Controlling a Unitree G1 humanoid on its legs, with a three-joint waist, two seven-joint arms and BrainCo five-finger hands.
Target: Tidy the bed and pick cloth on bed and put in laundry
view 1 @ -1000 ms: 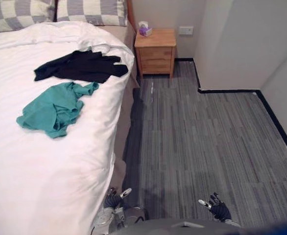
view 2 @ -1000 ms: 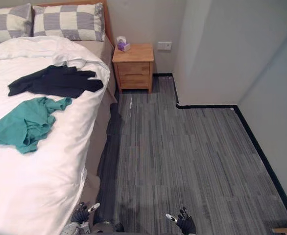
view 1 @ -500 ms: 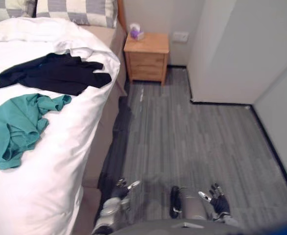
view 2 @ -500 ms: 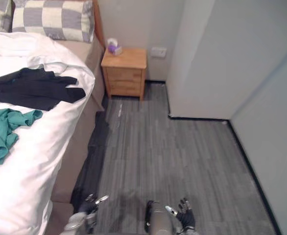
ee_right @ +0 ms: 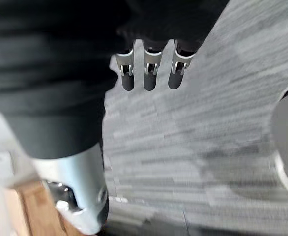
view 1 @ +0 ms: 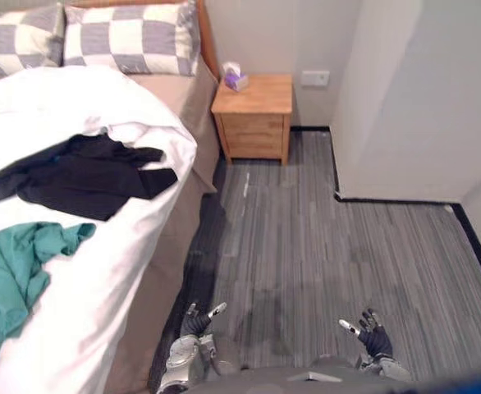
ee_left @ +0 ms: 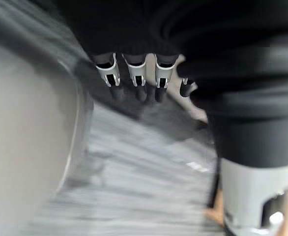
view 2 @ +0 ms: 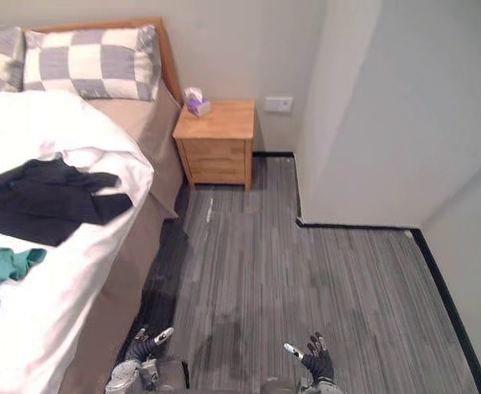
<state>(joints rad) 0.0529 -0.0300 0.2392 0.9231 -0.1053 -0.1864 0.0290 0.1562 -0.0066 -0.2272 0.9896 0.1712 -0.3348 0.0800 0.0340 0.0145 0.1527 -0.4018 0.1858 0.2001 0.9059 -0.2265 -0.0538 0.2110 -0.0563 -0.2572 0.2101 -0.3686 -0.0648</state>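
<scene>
Fingers (ee_right: 149, 74) straight, left hand (view 1: 194, 322), right hand (view 1: 375, 338) low

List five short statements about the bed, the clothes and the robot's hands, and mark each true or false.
1. The black garment lies on the white duvet, nearer the grey-and-white checked pillows than the crumpled teal garment. True.
2. A small tissue box stands on the light wooden nightstand. True.
3. The teal garment lies on the nightstand. False: it lies on the duvet.
4. The right hand is open and holds nothing. True.
5. The left hand grips the black garment. False: it is open, low beside the bed, apart from both garments.
</scene>
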